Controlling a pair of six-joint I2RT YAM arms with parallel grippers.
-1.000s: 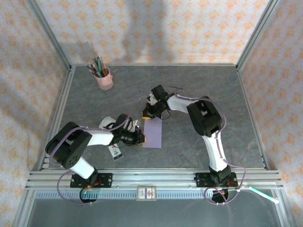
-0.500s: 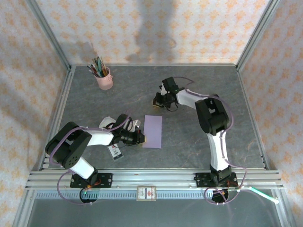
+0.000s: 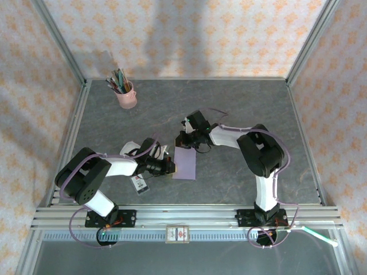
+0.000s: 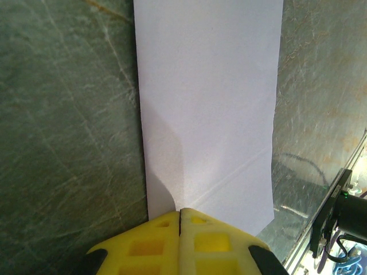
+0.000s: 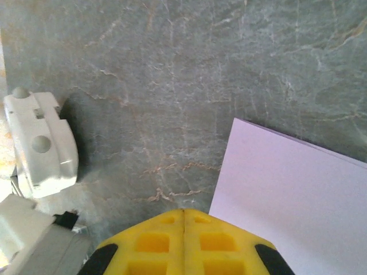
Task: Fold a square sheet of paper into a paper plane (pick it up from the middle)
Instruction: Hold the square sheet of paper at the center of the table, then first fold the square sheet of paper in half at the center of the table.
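Observation:
The square sheet of paper (image 3: 185, 164) is lavender and lies flat on the grey table, folded into a narrow rectangle rather than a paper plane. A faint diagonal crease crosses it in the left wrist view (image 4: 206, 103). My left gripper (image 3: 174, 168) is shut, its yellow tip (image 4: 180, 212) resting on the sheet's left edge. My right gripper (image 3: 181, 143) is shut too, and hovers just off the sheet's far left corner. In the right wrist view its tip (image 5: 184, 211) is over bare table, with the paper (image 5: 287, 195) to the right.
A pink cup of pens (image 3: 126, 94) stands at the back left. A small white card (image 3: 139, 183) lies under my left arm. A metal rail (image 3: 183, 215) runs along the near edge. Part of the white left arm (image 5: 40, 143) sits close to my right gripper.
My right gripper swung away to the back right, then came back to the sheet's far left corner. The left gripper and the sheet have stayed still.

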